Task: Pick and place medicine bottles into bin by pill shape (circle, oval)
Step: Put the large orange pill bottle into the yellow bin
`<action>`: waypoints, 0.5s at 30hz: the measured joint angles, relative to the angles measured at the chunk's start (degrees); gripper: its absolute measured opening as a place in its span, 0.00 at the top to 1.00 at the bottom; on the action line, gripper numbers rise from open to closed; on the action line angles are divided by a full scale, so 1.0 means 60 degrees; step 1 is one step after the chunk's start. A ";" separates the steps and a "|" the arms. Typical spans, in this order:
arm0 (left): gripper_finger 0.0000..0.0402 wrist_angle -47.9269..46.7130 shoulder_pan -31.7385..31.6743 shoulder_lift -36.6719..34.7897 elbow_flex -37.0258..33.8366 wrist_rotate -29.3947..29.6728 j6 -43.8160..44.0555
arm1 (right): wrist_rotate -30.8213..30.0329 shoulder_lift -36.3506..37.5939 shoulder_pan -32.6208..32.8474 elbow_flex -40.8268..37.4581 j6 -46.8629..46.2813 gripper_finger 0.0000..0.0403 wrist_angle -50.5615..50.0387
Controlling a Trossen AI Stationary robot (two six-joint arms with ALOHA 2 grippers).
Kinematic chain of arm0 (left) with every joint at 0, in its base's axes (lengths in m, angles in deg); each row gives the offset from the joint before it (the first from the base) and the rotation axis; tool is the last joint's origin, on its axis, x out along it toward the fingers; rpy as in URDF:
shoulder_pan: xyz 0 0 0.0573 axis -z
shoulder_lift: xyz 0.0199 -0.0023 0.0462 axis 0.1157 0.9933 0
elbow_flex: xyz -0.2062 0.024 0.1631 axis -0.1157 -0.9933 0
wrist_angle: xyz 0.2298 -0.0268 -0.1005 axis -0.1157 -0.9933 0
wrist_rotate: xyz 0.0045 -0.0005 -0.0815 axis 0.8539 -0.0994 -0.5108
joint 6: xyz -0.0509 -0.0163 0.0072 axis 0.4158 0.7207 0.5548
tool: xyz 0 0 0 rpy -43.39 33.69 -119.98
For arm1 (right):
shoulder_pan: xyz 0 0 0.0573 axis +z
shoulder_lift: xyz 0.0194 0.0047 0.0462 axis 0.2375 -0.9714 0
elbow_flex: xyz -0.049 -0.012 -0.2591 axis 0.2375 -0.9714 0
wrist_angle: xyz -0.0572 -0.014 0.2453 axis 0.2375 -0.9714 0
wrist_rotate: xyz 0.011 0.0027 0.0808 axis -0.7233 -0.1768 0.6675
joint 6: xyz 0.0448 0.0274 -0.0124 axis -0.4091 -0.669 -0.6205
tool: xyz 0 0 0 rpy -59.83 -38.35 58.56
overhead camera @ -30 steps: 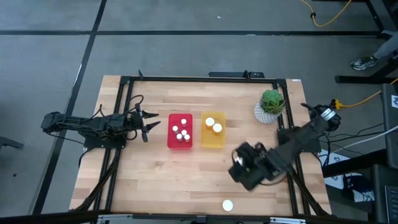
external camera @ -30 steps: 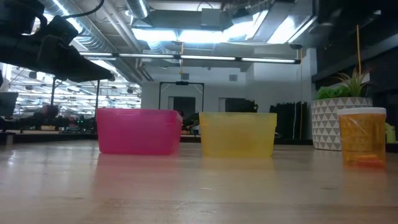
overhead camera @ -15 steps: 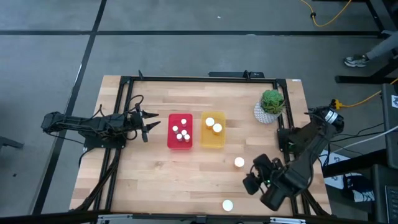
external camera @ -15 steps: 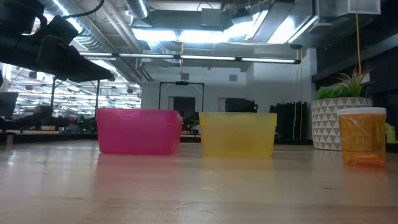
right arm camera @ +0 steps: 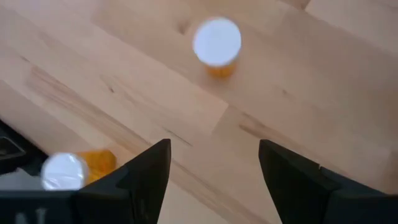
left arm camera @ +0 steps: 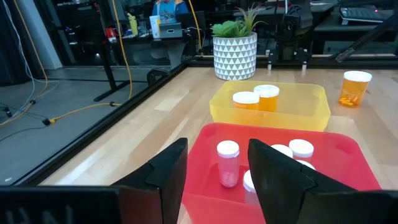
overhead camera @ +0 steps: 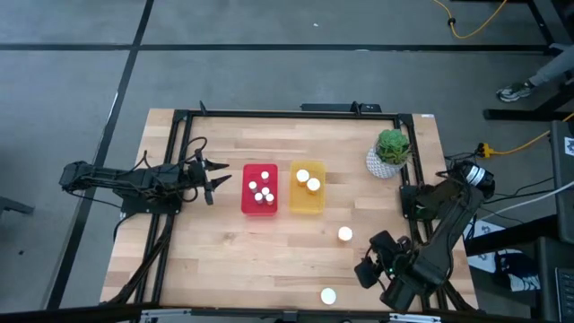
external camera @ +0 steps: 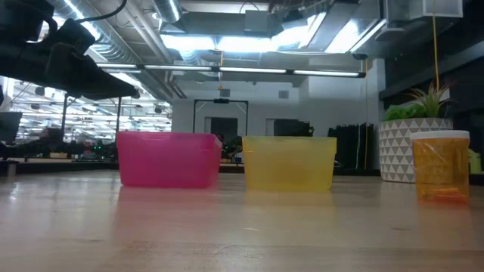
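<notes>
High view: sort is mostly done, I count five bottles in the red bin and two in the yellow bin. Two medicine bottles are left out on the table: one upright orange bottle right of the yellow bin, and a second bottle close to the near table edge.

My right gripper sits over the near right corner, between those two loose bottles, fingers apart and holding nothing. In the right wrist view both bottles show, the upright one ahead of the fingers, the other off to the side by the frame rail. So I judge the step as lining up a pick, target not yet committed.

Next move needs me to centre the open fingers over one white cap, drop down, then close on the body. I can't read pill shape from here, so bin choice is undecided.

Left gripper waits just beside the red bin, fingers parted, empty.

Room: open wood around the upright bottle, easy approach. The edge bottle is tight against the table's near rail, less margin. Potted plant stands well apart.
</notes>
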 joint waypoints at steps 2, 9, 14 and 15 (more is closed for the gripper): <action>0.60 0.0000 0.0002 0.0002 0.0002 0.0000 0.0000 | 0.0320 -0.0152 0.0007 -0.0004 0.0004 0.39 0.0038; 0.60 0.0002 0.0002 0.0002 -0.0001 0.0000 0.0000 | 0.0838 -0.0601 0.0007 -0.0011 0.0013 0.39 0.0332; 0.60 0.0000 0.0004 0.0003 0.0002 -0.0001 0.0000 | 0.0829 -0.0872 0.0007 -0.0011 0.0018 0.39 0.0699; 0.60 0.0000 0.0000 0.0000 0.0002 0.0000 0.0000 | 0.0827 -0.0937 0.0007 -0.0011 0.0006 0.39 0.0694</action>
